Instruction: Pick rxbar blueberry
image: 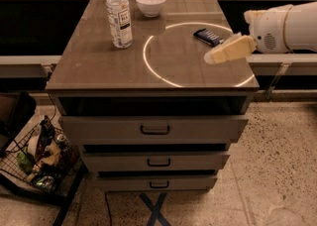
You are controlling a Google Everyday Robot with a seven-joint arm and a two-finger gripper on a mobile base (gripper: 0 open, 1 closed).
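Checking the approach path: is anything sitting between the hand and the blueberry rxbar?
No. In the camera view, only bare tabletop separates the hand, over the cabinet's right side, from the rxbar blueberry.

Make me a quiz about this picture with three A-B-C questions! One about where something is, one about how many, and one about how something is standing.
1. The water bottle is
A. standing upright
B. lying on its side
C. upside down

2. How many drawer handles show?
A. one
B. three
C. five

3. The gripper is
A. above the right side of the cabinet top, close to the rxbar blueberry
B. inside a drawer
C. down at the floor

Answers:
1. A, its cap points up.
2. B, each of the three drawer fronts has one.
3. A, it hangs just beside the dark bar on the right.
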